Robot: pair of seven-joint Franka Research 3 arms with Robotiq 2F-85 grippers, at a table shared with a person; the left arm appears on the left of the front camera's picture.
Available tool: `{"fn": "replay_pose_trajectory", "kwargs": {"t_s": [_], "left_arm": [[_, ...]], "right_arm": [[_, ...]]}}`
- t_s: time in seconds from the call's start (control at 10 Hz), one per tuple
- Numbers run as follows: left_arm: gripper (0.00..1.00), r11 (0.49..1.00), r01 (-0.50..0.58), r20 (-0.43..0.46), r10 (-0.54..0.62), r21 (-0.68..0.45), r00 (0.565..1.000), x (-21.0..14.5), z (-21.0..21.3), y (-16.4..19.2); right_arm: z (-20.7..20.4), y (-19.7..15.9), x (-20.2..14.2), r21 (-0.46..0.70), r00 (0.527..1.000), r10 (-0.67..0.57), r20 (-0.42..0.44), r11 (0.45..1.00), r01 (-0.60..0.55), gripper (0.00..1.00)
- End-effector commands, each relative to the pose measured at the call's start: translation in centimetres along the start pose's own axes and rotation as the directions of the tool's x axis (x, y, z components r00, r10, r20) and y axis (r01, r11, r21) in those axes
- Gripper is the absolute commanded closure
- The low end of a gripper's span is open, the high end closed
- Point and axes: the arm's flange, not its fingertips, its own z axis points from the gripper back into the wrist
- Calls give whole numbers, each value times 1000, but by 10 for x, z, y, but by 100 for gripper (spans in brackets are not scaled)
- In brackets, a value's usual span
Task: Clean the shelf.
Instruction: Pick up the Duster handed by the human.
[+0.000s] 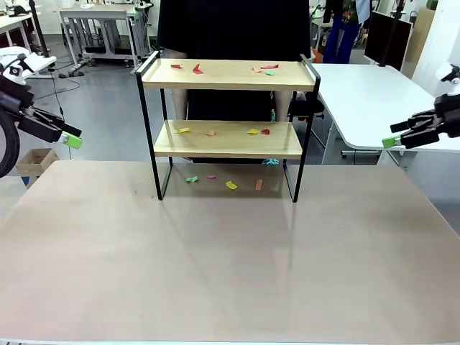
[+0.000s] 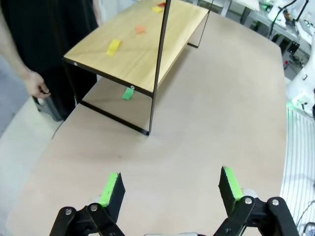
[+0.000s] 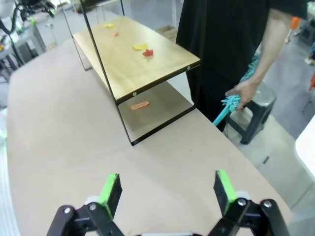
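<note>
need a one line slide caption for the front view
Open left gripper and right gripper flank a two-tier shelf strewn with coloured scraps, a person standing behind it.

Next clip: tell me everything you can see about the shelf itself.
The shelf is a two-tier rack with two light wooden boards held in a thin black metal frame. Raised rails stand at both ends of the top board. It stands upright on its black legs at the far middle of the beige table, with its long side facing the robot. Small coloured scraps lie scattered on both boards, and more lie on the table beneath the lower board.
</note>
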Motion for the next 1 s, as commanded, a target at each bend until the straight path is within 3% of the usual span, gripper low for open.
{"fn": "replay_pose_trajectory", "kwargs": {"t_s": [0.0,0.3,0.4,0.6,0.9], "left_arm": [[0,1000,-13,2,13,2,1000,4,3,-3],[0,1000,-13,2,13,2,1000,4,3,-3],[0,1000,0,-11,0,10,1000,1,3,-1],[0,998,-45,67,48,-41,997,-17,6,53],[0,994,34,157,-18,-101,987,-38,-5,92]], "right_arm": [[13,5,9,-16,1000,28,11,999,-28,0],[13,5,9,-16,1000,28,11,999,-28,0],[13,5,8,-16,999,24,-30,1000,-25,0],[18,-50,-4,8,997,10,70,1000,-11,0],[15,-102,-35,132,980,-5,199,991,-21,0]]}}
